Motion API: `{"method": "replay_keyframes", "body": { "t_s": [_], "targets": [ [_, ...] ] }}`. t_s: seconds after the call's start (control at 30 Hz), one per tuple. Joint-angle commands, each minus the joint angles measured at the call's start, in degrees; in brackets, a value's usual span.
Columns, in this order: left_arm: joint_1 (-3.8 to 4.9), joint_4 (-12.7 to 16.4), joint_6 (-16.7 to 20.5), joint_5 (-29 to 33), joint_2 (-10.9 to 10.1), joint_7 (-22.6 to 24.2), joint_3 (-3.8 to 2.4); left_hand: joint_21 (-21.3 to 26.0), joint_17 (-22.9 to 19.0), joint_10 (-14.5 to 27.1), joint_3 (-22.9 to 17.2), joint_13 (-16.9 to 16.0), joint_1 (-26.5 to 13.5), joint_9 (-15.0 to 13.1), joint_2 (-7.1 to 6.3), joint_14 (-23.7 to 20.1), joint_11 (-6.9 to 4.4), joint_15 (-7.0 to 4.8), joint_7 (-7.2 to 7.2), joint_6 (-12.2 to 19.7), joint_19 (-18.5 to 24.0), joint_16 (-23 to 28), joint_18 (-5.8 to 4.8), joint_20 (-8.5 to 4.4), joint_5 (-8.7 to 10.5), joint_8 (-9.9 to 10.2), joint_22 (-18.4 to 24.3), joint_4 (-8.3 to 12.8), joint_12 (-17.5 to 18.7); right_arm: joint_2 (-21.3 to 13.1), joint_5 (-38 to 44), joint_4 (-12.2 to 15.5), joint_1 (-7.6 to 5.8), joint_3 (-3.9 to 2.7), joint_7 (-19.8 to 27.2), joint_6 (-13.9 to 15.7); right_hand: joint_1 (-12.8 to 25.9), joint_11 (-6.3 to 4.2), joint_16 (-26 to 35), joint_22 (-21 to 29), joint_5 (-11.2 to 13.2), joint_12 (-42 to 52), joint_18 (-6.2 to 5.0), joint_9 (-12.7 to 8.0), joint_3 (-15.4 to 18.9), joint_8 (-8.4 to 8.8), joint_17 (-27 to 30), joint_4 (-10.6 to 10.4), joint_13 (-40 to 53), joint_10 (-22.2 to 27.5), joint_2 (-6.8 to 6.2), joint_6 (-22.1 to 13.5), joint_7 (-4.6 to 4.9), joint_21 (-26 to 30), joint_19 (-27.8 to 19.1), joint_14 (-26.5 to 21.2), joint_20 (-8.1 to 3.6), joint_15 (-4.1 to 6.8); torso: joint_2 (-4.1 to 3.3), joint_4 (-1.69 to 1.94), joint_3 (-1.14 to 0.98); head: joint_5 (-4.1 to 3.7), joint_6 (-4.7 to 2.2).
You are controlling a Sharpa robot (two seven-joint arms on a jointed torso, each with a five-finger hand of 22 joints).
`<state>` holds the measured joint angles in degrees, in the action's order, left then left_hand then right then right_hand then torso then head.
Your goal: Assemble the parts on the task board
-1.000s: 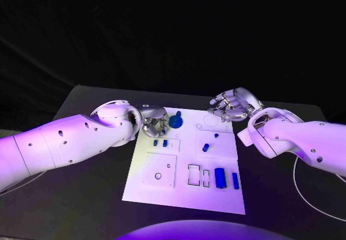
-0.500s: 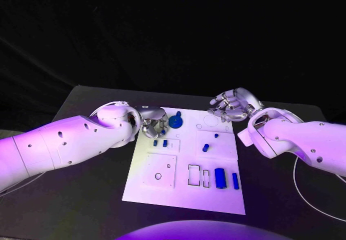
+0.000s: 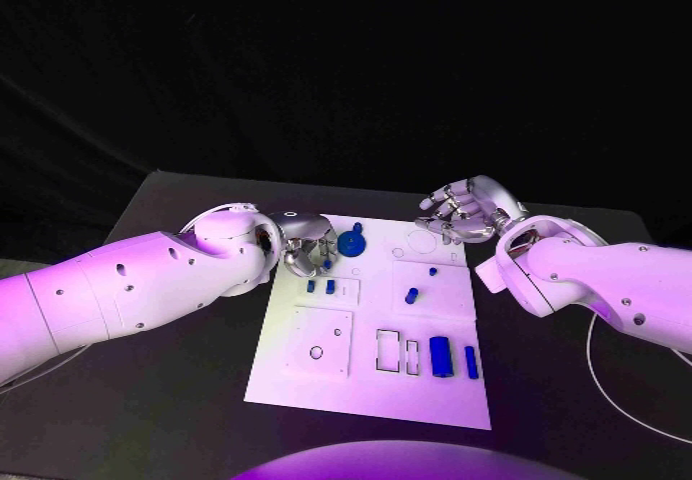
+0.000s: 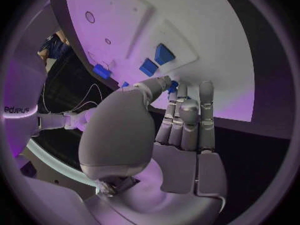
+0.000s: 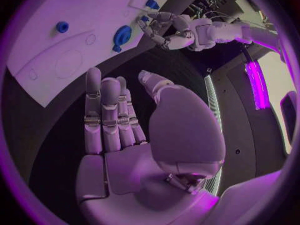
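We're at the put-down step: left hand (image 3: 306, 246) hovers with a small blue part between thumb and fingers, beside the round blue part (image 3: 351, 241) on the board's (image 3: 368, 385) far edge. Right hand (image 3: 464, 210) hangs empty. Next we'd let go of the small blue part.

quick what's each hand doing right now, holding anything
Left hand: pinching a small blue part, fingers near the round blue part on the task board.
Right hand: open, fingers straight and apart, holding nothing.
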<state>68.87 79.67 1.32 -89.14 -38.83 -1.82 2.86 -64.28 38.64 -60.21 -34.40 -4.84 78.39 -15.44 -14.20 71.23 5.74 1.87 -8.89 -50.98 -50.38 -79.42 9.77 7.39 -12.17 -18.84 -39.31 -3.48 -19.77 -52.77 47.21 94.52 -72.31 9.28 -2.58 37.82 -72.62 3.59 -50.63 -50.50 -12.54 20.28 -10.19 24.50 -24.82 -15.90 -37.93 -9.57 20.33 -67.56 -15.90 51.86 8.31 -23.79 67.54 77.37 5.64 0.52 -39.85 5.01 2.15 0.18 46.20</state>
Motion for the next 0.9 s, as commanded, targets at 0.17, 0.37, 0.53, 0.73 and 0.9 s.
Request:
{"method": "replay_keyframes", "body": {
  "t_s": [0.17,0.37,0.53,0.73,0.9],
  "targets": [
    [-0.01,0.1,0.7,-0.2,0.0,-0.6,-0.03,0.5,-0.9,1.5,0.2,0.4,-0.6,0.3,-0.59,-0.9,0.57,0.40,-0.03,1.1,0.0,0.3,0.74,0.54,0.03,1.1,0.2,-0.5,1.5,0.0,0.5,0.0,0.03,-0.01,0.3,-1.0,-0.2,0.41,0.3,0.1,-0.2,-0.3,-0.20,-0.1,0.3,0.36,-0.1,0.0,-0.1,0.2,0.23,-0.2,0.32,0.3,0.2,-0.3,0.13,-0.19,0.00,0.01,-0.02,-0.02,-0.08],
    [-0.01,-0.2,0.7,-0.2,-0.1,-1.1,-0.04,0.9,-2.1,4.3,1.0,1.0,-0.4,0.8,-0.80,-1.4,1.65,1.33,-0.04,2.4,-0.1,0.2,0.75,1.36,0.01,2.4,0.5,-0.6,3.9,-0.1,1.8,-0.1,0.03,-0.01,-0.3,-2.7,-0.7,0.87,-0.5,0.2,-0.2,-1.6,-0.15,-0.2,0.5,0.44,-1.4,-0.1,-1.0,2.1,0.15,-0.4,0.66,0.5,0.3,0.2,0.28,-0.47,0.00,-0.01,0.00,-0.06,-0.13],
    [-0.02,-0.3,1.1,-0.2,-0.3,-1.1,-0.07,1.0,-2.6,5.2,1.5,1.0,-0.2,0.9,-0.77,-1.6,1.89,1.55,-0.18,2.5,-0.1,0.2,0.76,1.58,0.01,2.7,0.6,-0.6,4.5,-0.2,4.3,-0.3,0.03,-0.01,-1.0,-5.0,-2.0,1.33,-3.8,-0.1,-0.3,-3.6,-0.16,-0.4,0.5,0.55,-5.3,0.4,-2.9,3.6,-0.01,-0.4,1.03,0.1,1.1,1.9,0.47,-0.76,0.02,-0.01,-0.01,-0.08,-0.17],
    [-0.12,0.7,3.1,1.7,-1.8,0.2,-0.24,1.0,-3.1,5.2,1.8,1.0,-0.3,1.0,-0.76,-1.8,1.93,1.60,-0.22,2.6,-0.1,0.2,0.76,1.65,0.01,2.8,0.6,-0.7,4.6,-0.9,11.3,-0.8,0.03,-0.01,-2.3,-11.6,-4.6,1.74,-17.2,-7.8,-0.3,-6.9,1.20,-1.4,-1.3,1.67,-20.4,2.0,-6.7,4.3,-0.17,0.5,1.25,-11.4,5.8,7.0,0.34,-0.88,0.01,-0.10,0.04,-0.40,-0.42],
    [-0.14,2.0,7.1,13.4,-4.4,3.0,-0.88,1.4,-7.6,5.2,2.4,0.9,-0.2,1.1,-0.43,-4.0,1.94,1.62,-0.87,2.6,0.1,1.6,0.81,1.78,-0.14,3.1,0.8,-1.0,4.6,-1.5,18.9,-1.2,0.03,0.00,-3.3,-16.6,-5.4,1.41,-22.6,-14.5,-0.2,-7.8,2.48,-2.0,-3.0,2.61,-26.4,2.8,-8.6,3.1,-0.20,1.7,0.81,-21.2,8.4,8.3,0.21,-0.70,0.07,-0.08,-0.03,-1.20,-0.58]
  ]
}}
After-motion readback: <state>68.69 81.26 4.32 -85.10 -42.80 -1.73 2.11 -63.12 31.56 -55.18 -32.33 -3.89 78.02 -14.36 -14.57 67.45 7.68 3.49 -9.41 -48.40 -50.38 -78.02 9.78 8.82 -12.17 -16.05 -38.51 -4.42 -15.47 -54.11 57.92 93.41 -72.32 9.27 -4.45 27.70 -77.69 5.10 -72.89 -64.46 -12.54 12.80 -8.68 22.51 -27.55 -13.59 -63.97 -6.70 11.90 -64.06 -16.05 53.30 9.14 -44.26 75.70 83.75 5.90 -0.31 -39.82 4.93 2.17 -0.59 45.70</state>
